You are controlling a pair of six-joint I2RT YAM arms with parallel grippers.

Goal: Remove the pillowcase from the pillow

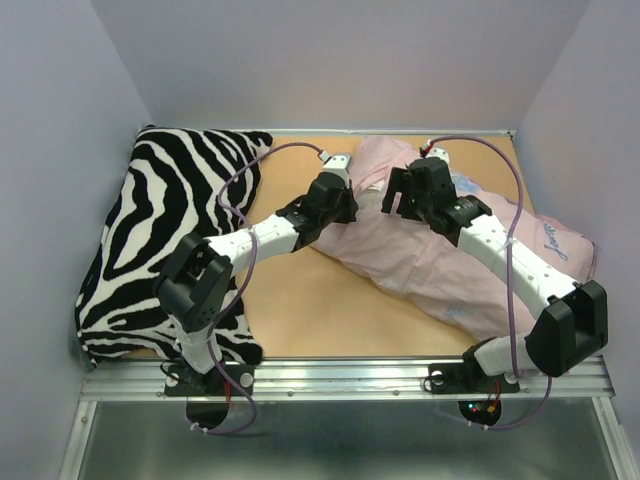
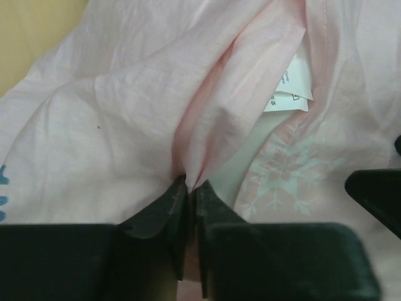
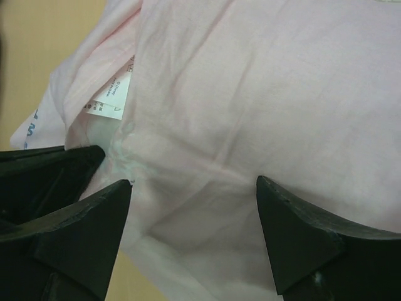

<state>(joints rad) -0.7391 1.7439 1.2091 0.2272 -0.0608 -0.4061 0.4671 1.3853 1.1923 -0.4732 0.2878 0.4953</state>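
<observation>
The pillowcase (image 1: 430, 270) lies pale pink side out across the right half of the bench (image 1: 330, 310), its mouth turned toward the middle. Inside that mouth a white tag (image 2: 289, 88) shows, and beside it a sliver of what looks like the pillow (image 2: 241, 166). The left fingers (image 2: 188, 200) are pinched tight on a fold of the pillowcase hem right at the opening. The right fingers (image 1: 400, 203) stand wide apart just over the fabric, holding nothing. To peel well, I judge the right fingers should reach into the mouth and close on the pillow itself, near the tag, not on the loose cloth above it. The left should then draw its hem away along the pillow's length, keeping clear of the zebra-striped pillow (image 1: 170, 230) at the far left. Catching both layers would only drag the whole bundle.
</observation>
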